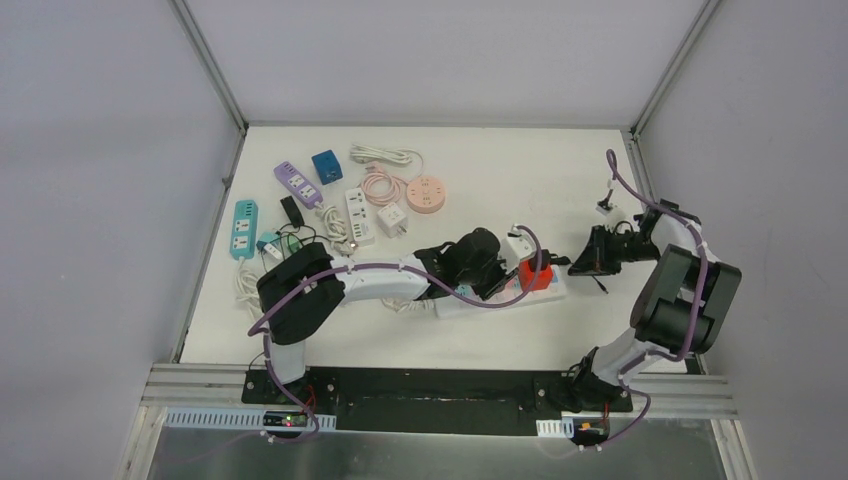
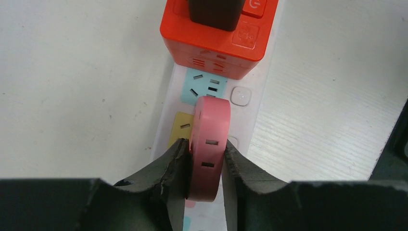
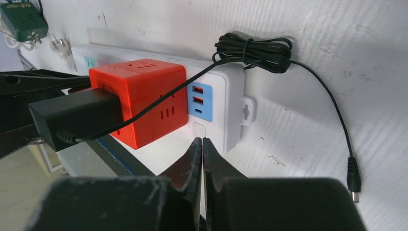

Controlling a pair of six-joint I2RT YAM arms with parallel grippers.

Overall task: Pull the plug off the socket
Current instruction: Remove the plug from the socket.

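Observation:
A white power strip (image 2: 255, 115) lies mid-table, also in the top view (image 1: 470, 303). My left gripper (image 2: 204, 144) is closing on a pink round plug (image 2: 210, 120) that stands on edge over the strip's yellow socket; its prongs are hidden. Beyond it a red cube adapter (image 2: 216, 45) sits on the strip with a black plug (image 2: 214, 12) in its top. My right gripper (image 3: 202, 142) is shut and empty, its tips just off the strip's end (image 3: 226, 96), beside the red cube (image 3: 139, 101) and the black plug (image 3: 72, 118).
A thin black cable (image 3: 255, 48) is coiled past the strip's end, its barrel connector (image 3: 353, 180) loose on the table. At the back left lie a teal strip (image 1: 243, 228), a purple strip (image 1: 298, 184), a blue cube (image 1: 327, 165) and a pink round socket (image 1: 427, 193).

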